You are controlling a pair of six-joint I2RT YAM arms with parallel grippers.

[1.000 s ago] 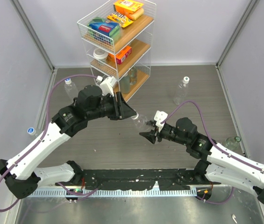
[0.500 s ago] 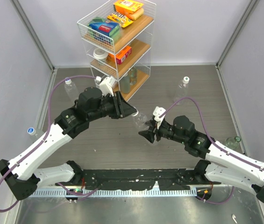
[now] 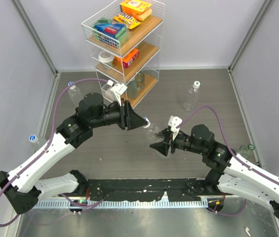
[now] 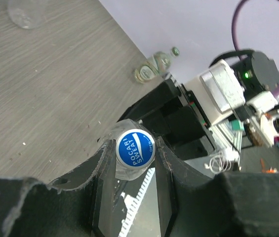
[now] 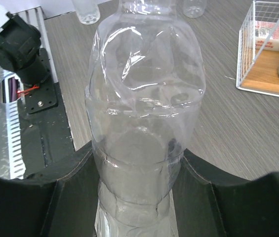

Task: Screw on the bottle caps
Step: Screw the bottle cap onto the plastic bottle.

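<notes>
Two arms are meeting at the centre of the top view over one bottle. The right gripper is clamping its clear body from both sides, with the neck pointing toward the upper left of the frame. The left gripper is gripping the blue-topped cap, which is sitting on that bottle's neck in the middle of the left wrist view, a finger pressing on each side. Whether the threads are fully home I cannot tell, so I am judging this cap to be mid-turn rather than finished.

Elsewhere, a second bottle is standing at the upper right wearing a white cap. A third bottle at the upper left, near the wire rack, and a fourth bottle at the left edge are each showing a blue cap. A fifth bottle is standing at the right edge, its mouth too small to read. Most of the capping is looking done, with the held bottle, and perhaps that last one, remaining.
</notes>
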